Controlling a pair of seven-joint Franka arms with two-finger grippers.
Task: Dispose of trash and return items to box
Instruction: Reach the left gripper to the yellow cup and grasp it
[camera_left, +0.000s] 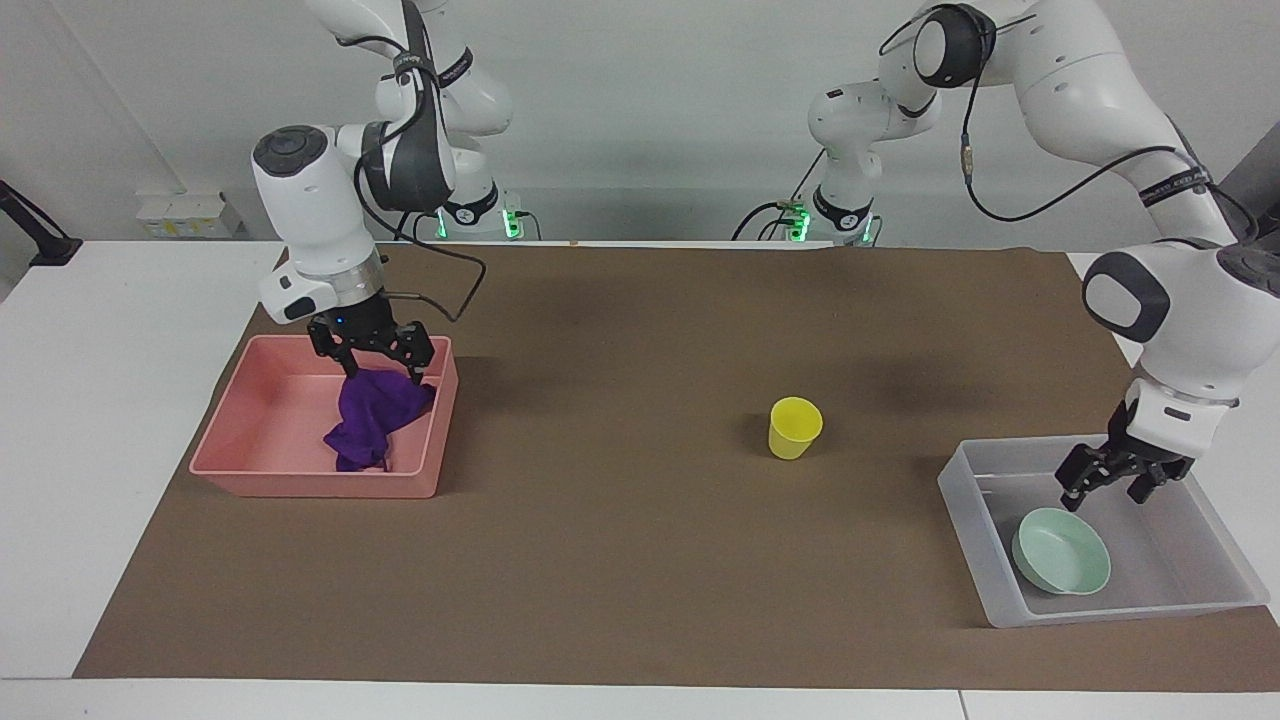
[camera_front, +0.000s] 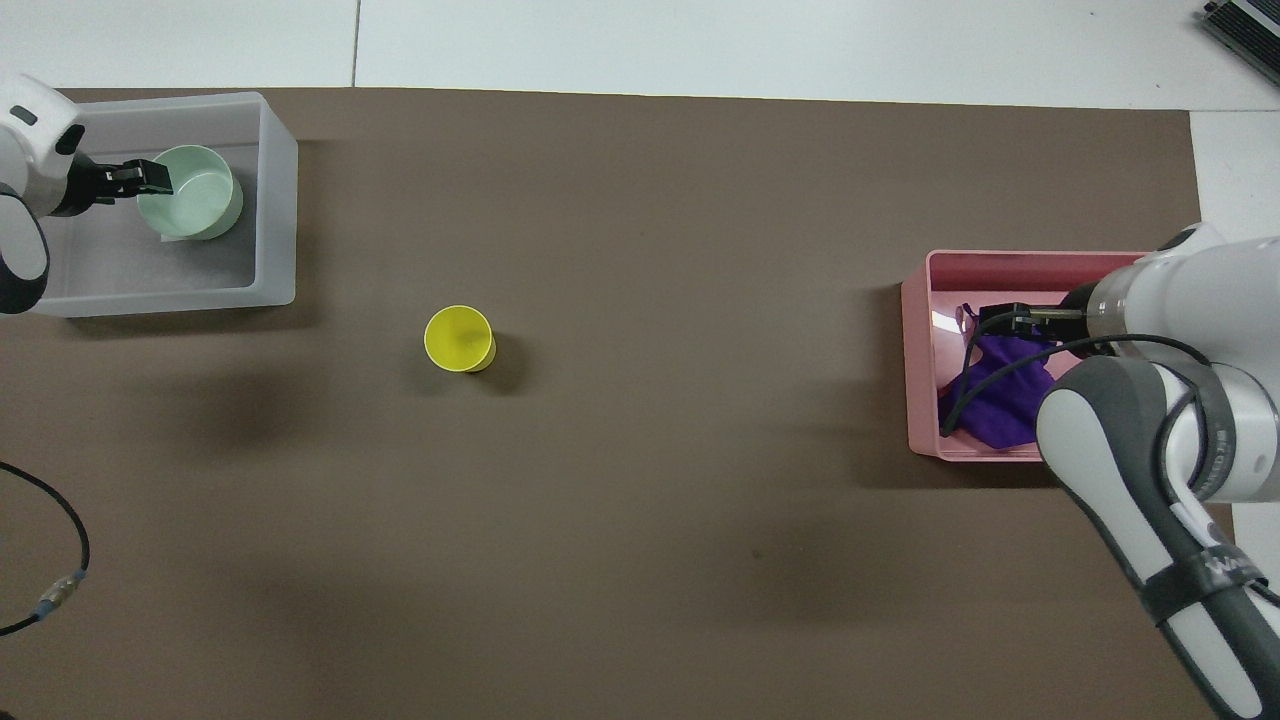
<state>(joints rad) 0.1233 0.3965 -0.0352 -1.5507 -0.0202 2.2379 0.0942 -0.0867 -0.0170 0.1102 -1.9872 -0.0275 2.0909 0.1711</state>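
Observation:
The purple rag lies crumpled in the pink tray, against its wall toward the table's middle. My right gripper is open just above the rag and holds nothing. The mint-green bowl lies upright in the clear bin. My left gripper is open and empty over the bin, just above the bowl's rim. The yellow cup stands upright on the brown mat between tray and bin, closer to the bin. In the overhead view the cup, bowl, bin, rag and tray show too.
A brown mat covers most of the white table. The pink tray is at the right arm's end, the clear bin at the left arm's end. A loose cable hangs near the left arm's base.

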